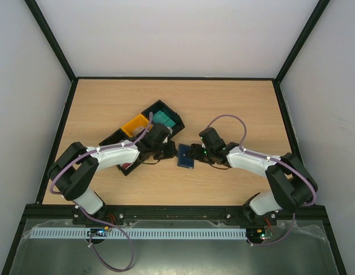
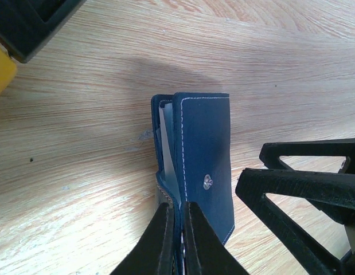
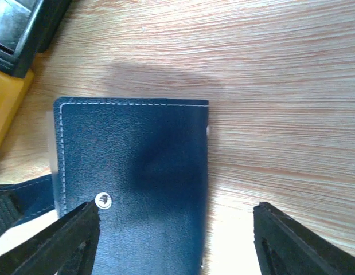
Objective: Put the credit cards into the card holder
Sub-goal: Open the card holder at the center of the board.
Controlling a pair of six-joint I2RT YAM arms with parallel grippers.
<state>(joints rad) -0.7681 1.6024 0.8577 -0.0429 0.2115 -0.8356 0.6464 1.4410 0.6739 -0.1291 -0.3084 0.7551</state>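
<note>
My light wood-grain tabletop [image 1: 234, 109] doesn't have much on it tbh: a dark navy-blue stitched folding card holder [image 1: 186, 156] near the middle, and just left of it some black plastic trays [image 1: 148, 110] with a yellow plastic tray [image 1: 134, 124] in between.

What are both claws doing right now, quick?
Left claw: closed, pinching the card holder by its edge.
Right claw: open, holding nothing.
</note>
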